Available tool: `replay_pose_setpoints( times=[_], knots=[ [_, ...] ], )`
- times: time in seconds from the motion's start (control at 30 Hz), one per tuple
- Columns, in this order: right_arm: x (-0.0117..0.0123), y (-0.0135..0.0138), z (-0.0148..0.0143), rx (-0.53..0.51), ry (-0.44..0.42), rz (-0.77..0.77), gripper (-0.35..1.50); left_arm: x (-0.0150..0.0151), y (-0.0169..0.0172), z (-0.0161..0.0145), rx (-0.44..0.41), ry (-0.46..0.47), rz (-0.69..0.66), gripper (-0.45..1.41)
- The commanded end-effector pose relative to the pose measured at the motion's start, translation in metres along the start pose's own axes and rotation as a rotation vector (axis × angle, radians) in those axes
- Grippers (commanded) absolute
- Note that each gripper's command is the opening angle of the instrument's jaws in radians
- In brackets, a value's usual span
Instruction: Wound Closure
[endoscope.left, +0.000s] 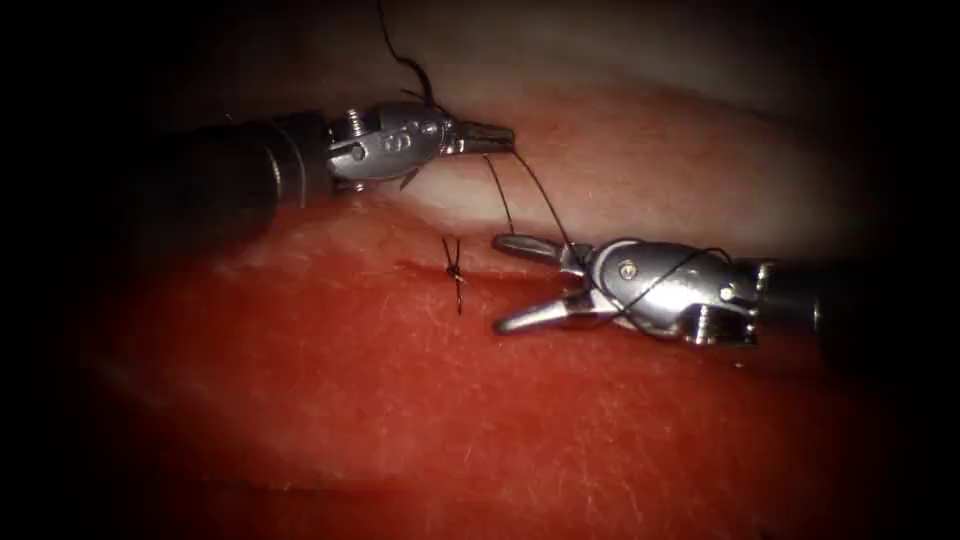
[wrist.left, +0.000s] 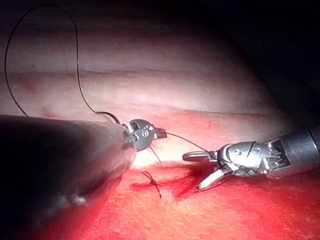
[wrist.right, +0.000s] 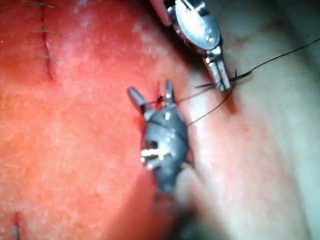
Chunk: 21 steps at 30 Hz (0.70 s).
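Right tool (endoscope.left: 505, 285) rests on the tissue (endoscope.left: 300, 400), jaws apart, thread (endoscope.left: 540, 200) looped around it. Left tool (endoscope.left: 500, 135) clamps the thread. Needle unseen.

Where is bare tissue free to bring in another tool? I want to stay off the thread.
Free: the tissue below the knot and both tools. Crowded: between the left tool, shut on the thread, and the open right tool.

The tissue (endoscope.left: 620, 170) spans the endoscope frame, pale in the upper part and red below. A knotted stitch (endoscope.left: 453, 268) with short cut ends sits left of centre.
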<state>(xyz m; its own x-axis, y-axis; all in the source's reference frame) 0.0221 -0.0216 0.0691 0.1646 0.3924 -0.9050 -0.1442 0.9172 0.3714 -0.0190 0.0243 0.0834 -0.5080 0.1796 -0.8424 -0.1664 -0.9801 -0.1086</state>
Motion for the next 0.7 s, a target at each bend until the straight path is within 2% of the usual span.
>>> replay_pose_setpoints(
  times=[0.03,0.17,0.3,0.5,0.7],
  knots=[
    [0.0000,0.0006,0.0008,-0.017,0.023,0.002,0.94,-0.0003,0.0001,0.0008,0.002,-0.008,-0.002,-0.45],
    [0.0008,0.0015,0.0005,-0.066,0.087,0.011,0.93,-0.0008,0.0018,0.0010,-0.003,-0.005,-0.006,-0.45],
    [0.0011,0.0022,0.0004,-0.121,0.111,0.018,0.89,-0.0010,0.0037,0.0005,-0.009,-0.002,-0.010,-0.45],
    [0.0010,0.0033,0.0000,-0.184,0.136,0.028,0.89,-0.0011,0.0060,-0.0009,-0.014,0.000,-0.007,-0.45],
    [0.0010,0.0041,-0.0004,-0.256,0.138,0.052,0.84,-0.0008,0.0091,-0.0008,-0.023,0.004,0.000,-0.45]
  ],
)
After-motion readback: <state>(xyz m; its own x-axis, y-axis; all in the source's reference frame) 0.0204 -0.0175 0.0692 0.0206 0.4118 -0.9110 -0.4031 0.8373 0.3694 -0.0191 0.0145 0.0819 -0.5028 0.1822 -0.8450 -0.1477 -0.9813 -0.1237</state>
